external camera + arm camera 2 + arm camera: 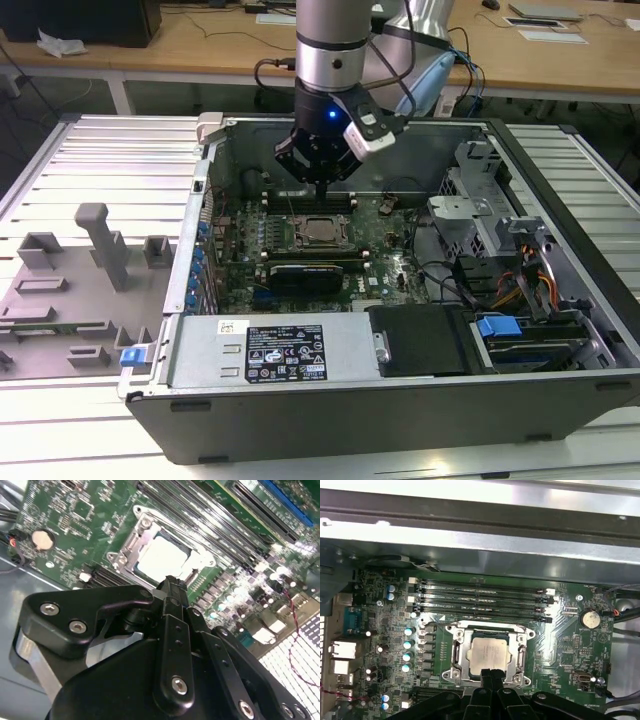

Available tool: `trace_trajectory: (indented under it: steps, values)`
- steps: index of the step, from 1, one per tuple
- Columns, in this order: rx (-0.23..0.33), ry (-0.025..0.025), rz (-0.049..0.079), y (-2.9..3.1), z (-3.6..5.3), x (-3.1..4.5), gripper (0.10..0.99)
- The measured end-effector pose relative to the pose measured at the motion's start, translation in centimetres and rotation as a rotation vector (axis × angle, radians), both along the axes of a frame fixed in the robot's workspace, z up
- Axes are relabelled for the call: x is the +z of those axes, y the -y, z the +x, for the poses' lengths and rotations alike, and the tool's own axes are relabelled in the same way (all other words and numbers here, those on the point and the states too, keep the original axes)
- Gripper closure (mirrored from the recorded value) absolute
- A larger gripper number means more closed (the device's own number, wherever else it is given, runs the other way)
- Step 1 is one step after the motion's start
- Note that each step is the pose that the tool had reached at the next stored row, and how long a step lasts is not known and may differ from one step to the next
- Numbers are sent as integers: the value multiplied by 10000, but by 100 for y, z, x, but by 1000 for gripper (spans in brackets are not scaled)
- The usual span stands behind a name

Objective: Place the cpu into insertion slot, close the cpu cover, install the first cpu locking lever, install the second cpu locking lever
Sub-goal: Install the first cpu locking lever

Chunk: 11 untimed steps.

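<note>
Cpu (pixel 489 652) in insertion slot (pixel 464 652), gripper (pixel 492 672) above

Bright, even light from overhead.
In the second wrist view glare whitens the cpu (pixel 162 557) and part of the board (pixel 235 580); in the first wrist view the case wall (pixel 495 560) shines.

The gripper (pixel 322 182) hangs inside the open computer case (pixel 300 350), just above the green motherboard (pixel 385 255) and near the cpu (pixel 323 233) lying in the insertion slot (pixel 302 235), with grey fixtures (pixel 100 245) on the ribbed table (pixel 110 160) at the exterior view's left.
</note>
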<state>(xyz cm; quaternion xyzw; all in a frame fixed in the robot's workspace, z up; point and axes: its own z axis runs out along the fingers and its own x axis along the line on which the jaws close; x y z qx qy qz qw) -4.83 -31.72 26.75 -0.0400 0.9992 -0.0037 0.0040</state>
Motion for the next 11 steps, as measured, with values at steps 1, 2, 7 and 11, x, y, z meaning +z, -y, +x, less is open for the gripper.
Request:
trace_trajectory:
  steps: [1,2,7,11]
  values:
    - [0,2,-1,-2,-87,0,980]
    - [2,4,-1,-3,-148,0,980]
    - [-1,5,-1,-5,-312,-1,980]
    - [-1,7,0,-5,-444,-3,980]
